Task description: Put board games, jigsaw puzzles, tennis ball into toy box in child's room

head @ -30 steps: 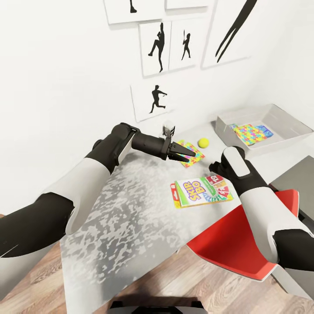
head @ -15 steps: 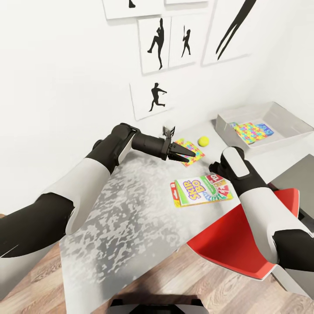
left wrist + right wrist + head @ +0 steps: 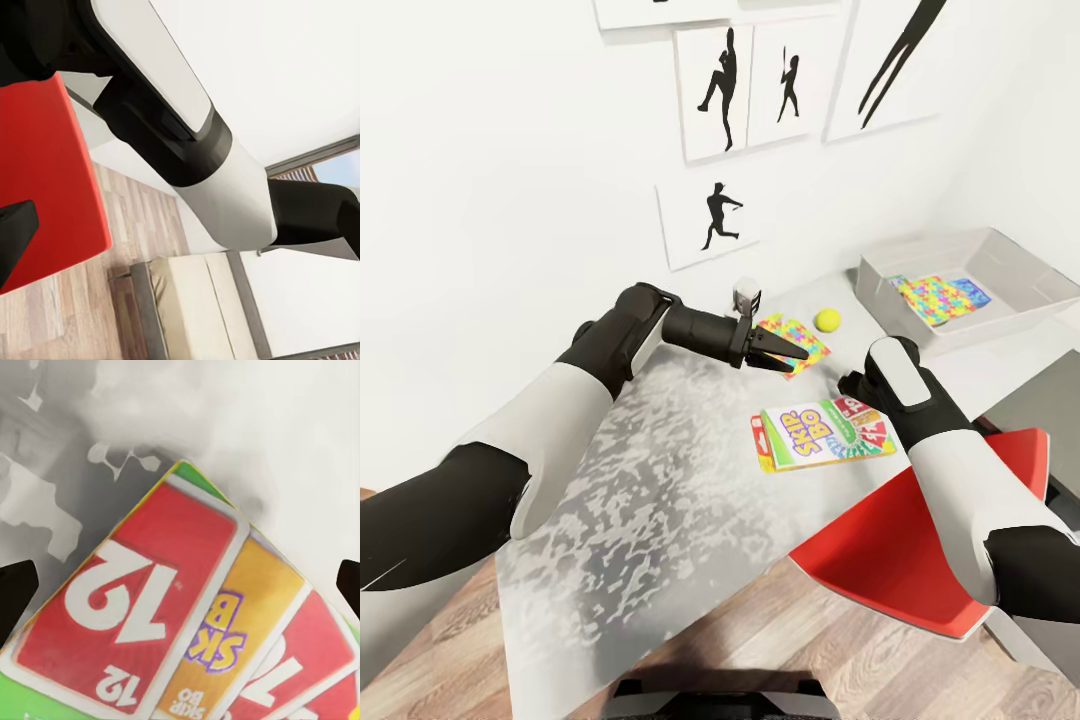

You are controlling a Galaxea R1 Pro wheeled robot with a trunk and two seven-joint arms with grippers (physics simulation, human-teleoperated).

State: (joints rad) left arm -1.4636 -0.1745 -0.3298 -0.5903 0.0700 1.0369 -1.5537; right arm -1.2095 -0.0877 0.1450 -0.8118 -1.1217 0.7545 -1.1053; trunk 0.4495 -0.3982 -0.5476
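Right end effector (image 3: 180,585): fingers spread wide, nothing held, poised over the far right corner of the SKIP-BO board game (image 3: 822,434), which lies flat mid-table (image 3: 660,480). Left end effector (image 3: 785,352): fingers spread open, empty, above the near edge of the small jigsaw puzzle (image 3: 797,337). Tennis ball (image 3: 827,320) just right of that puzzle. Toy box (image 3: 960,290) far right on the table, larger jigsaw puzzle (image 3: 938,298) inside. Red chair (image 3: 920,560) near right.

Long light grey mottled desktop (image 3: 640,480) against the white wall; lying flat near its middle, a green-and-red "SKIP-BO" game box with yellow edges (image 3: 822,436); farther back, a small multicoloured jigsaw mat (image 3: 796,341), a yellow-green tennis ball (image 3: 826,320) just beside it; at the far end, a light grey rectangular bin with sloping sides (image 3: 880,290).
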